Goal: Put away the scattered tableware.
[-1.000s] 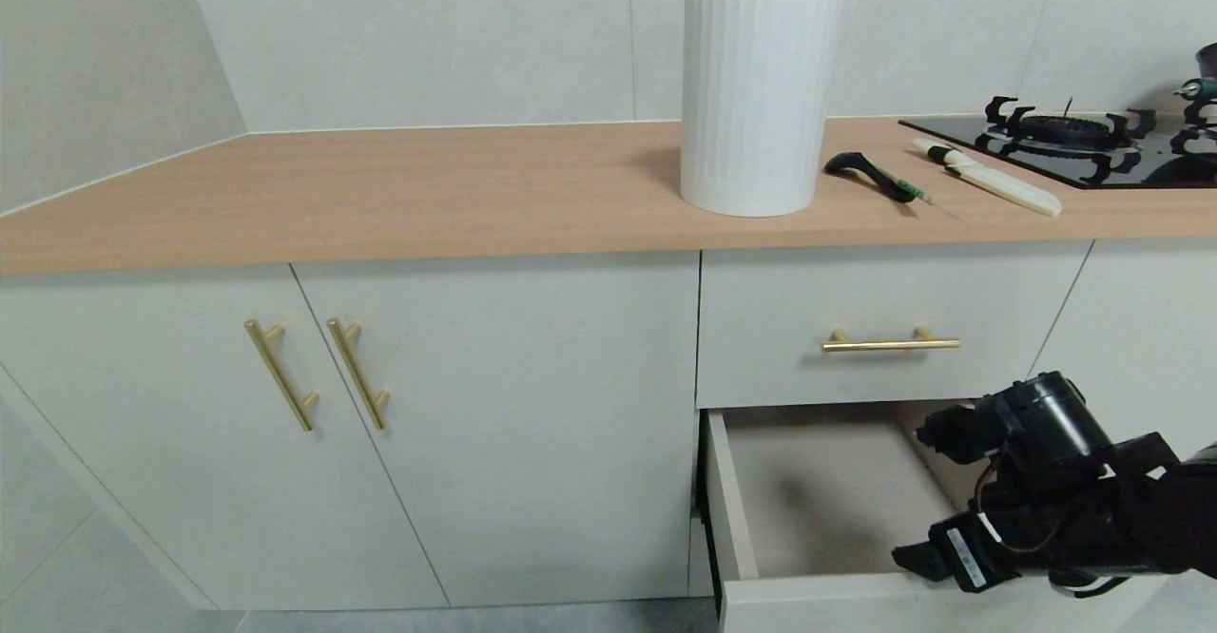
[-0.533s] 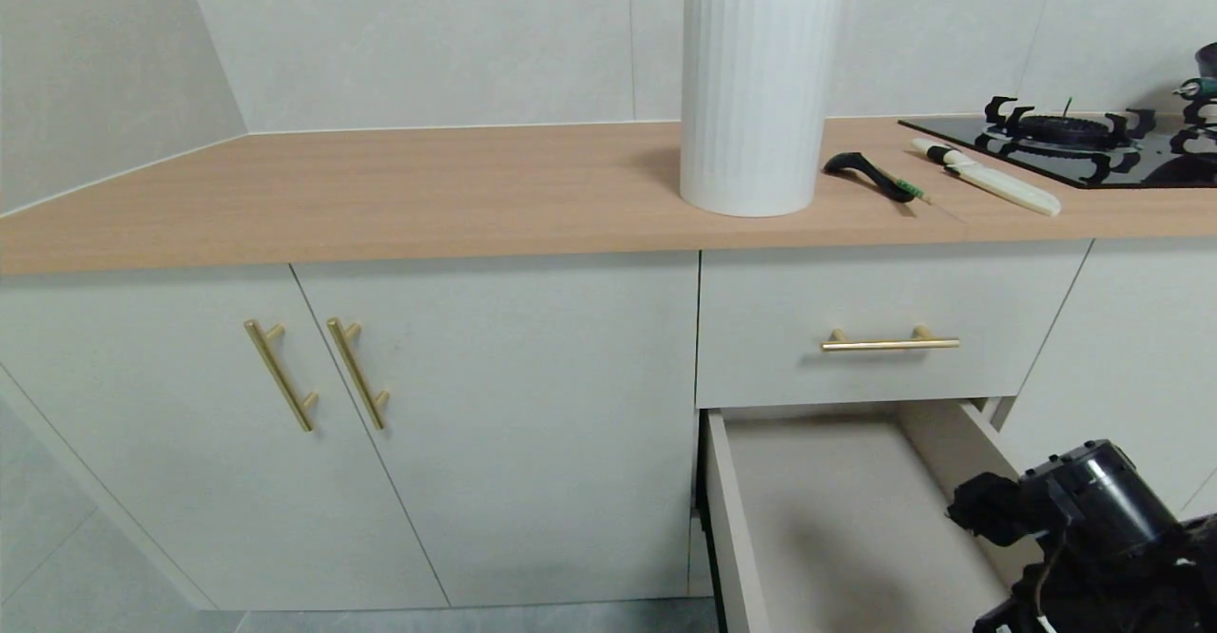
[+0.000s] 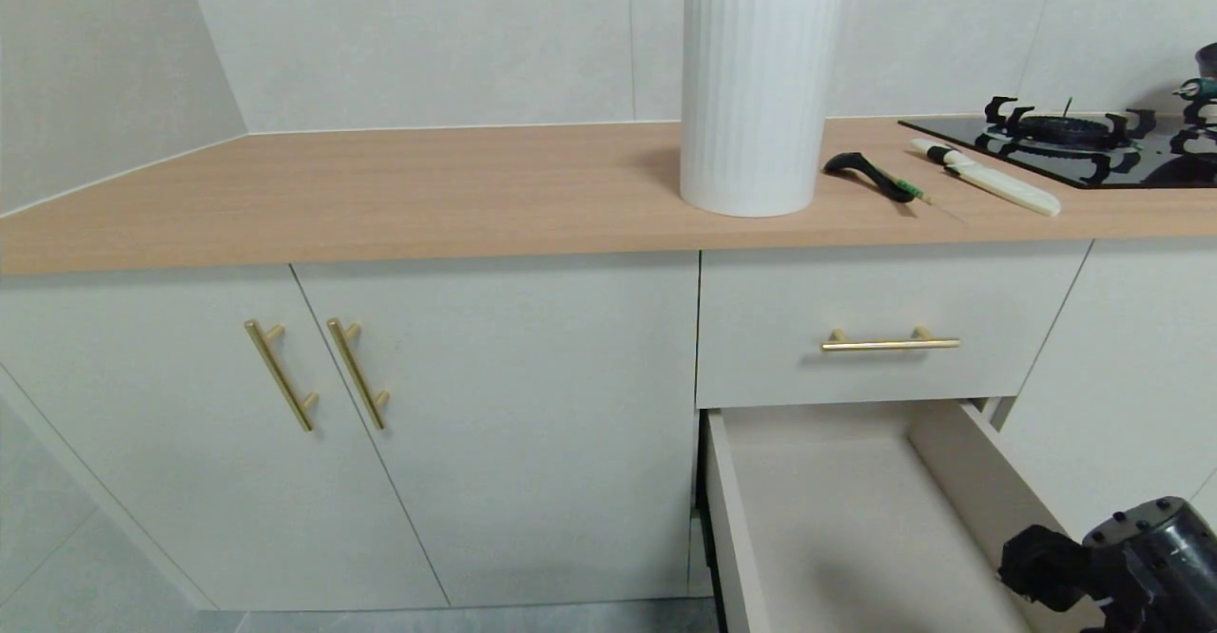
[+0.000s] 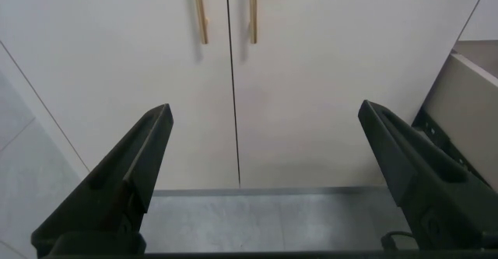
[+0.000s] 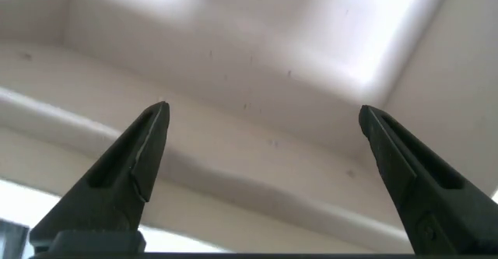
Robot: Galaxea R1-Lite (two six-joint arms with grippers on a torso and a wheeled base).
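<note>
Black curved-handled utensil point(image 3: 870, 175) and cream-bladed knife point(image 3: 989, 178) side by side on tan wooden countertop point(image 3: 428, 186), right of white ribbed cylinder point(image 3: 756, 101). Pale lower drawer point(image 3: 727, 519) open beneath. Right gripper point(image 5: 264, 181) over it, fingers spread; left gripper point(image 4: 264, 173) facing white cupboard doors point(image 4: 311, 72), fingers likewise spread.

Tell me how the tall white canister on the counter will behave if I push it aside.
The canister stands tall on its base, so a push near the top would probably tip it; push low. Its ribbed wall looks hard, perhaps ceramic: likely heavy and breakable. A black-handled tool lies just beside it.
</note>
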